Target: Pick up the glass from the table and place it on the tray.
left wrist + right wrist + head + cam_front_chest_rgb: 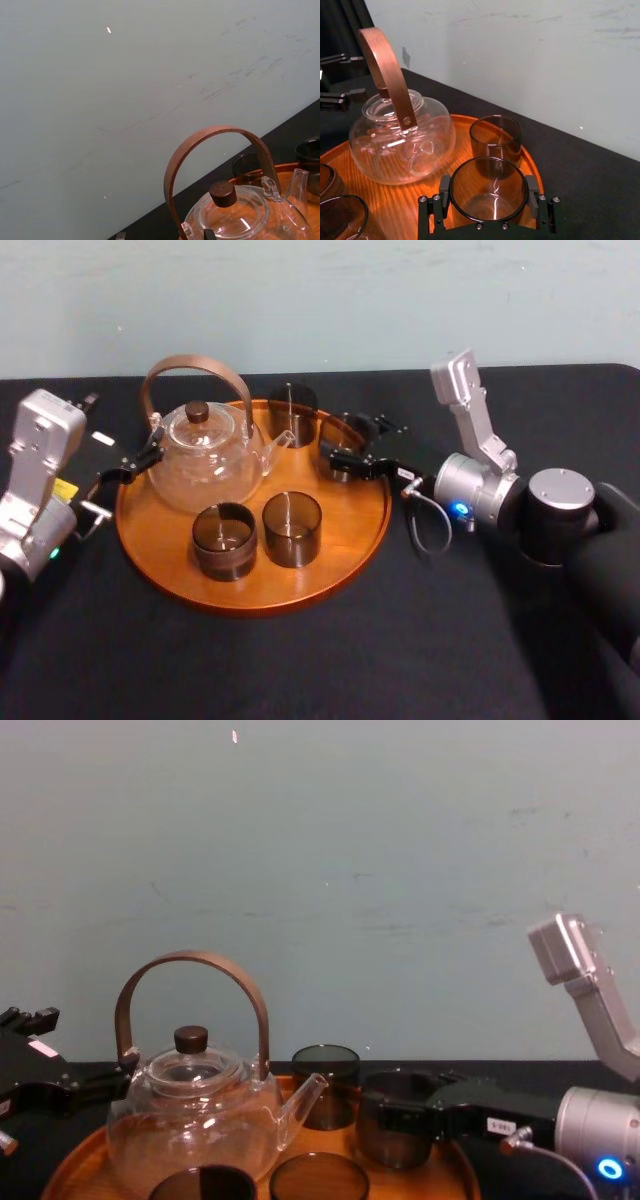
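Note:
The glass [345, 443], a smoky tumbler, stands at the right rim of the tray [330, 562], with my right gripper [347, 448] shut on it from the right. In the right wrist view the pads [444, 186] press both sides of the glass [487, 202] over the tray's [410, 202] wood. In the chest view the glass [392, 1128] is level with the tray's other glasses. My left gripper [135, 464] sits open at the tray's left edge, beside the teapot [205, 465].
A glass teapot [195, 1120] with a brown hoop handle takes up the tray's left half. Three more smoky glasses stand on the tray: one at the back [292, 412] and two in front [292, 528] [224, 538]. Black table [400, 650] surrounds the tray.

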You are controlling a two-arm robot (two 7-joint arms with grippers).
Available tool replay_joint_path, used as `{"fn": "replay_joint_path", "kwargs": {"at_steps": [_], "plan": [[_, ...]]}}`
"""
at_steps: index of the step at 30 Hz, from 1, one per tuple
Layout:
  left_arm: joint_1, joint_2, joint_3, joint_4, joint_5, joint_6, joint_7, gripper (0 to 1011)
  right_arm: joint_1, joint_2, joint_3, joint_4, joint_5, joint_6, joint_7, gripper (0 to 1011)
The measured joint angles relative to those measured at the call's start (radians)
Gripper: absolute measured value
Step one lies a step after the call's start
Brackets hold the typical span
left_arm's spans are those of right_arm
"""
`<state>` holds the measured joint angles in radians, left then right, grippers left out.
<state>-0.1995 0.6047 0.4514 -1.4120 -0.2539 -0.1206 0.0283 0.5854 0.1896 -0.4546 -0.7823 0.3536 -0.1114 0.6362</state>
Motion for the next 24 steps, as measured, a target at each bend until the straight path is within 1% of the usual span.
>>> {"fn": "replay_joint_path", "kwargs": {"at_steps": [6, 10, 16, 24], "plan": [[0.0, 0.0, 0.0, 0.0, 0.0, 0.0, 0.0, 1009, 0.011, -0.018, -0.008, 0.036, -0.011, -0.012, 0.006, 903], [0.0, 0.0, 0.0, 0.0, 0.0, 0.0, 0.0, 1010, 0.015, -0.025, -0.01, 0.049, -0.014, -0.018, 0.007, 903], [0.0, 0.0, 0.0, 0.0, 0.0, 0.0, 0.0, 1010, 0.019, -0.032, -0.009, 0.063, -0.018, -0.023, 0.01, 903], [0.0, 0.0, 0.0, 0.0, 0.0, 0.0, 0.0, 1009, 0.019, -0.032, -0.009, 0.062, -0.019, -0.022, 0.01, 903]]}}
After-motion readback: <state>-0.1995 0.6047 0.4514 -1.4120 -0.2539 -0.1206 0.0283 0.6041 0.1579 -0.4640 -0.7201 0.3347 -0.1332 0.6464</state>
